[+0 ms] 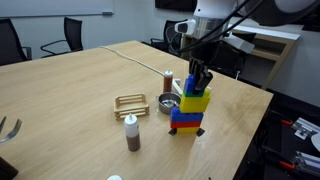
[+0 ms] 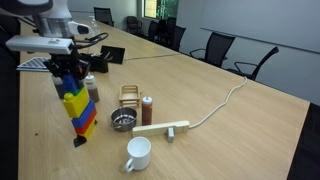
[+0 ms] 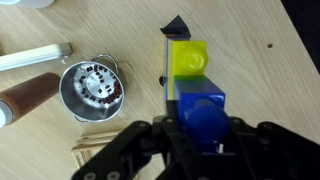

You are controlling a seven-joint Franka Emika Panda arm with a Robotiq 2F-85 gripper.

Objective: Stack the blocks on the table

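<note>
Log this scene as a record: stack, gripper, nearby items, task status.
stack: block tower, upright on the table, with a blue block on top
gripper: gripper at the tower's top, jaws flanking the blue block; whether it grips is unclear
nearby: metal bowl beside the tower, wooden rack, white mug
status: tower still being built, gripper not yet withdrawn

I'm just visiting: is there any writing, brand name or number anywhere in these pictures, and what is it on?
No text can be read in any view.
Block stack: plain colours, no print.
Top blue block: plain, no print in the wrist view.
Brown bottle: any label is too small to read.
White mug: blank on the side shown.
</note>
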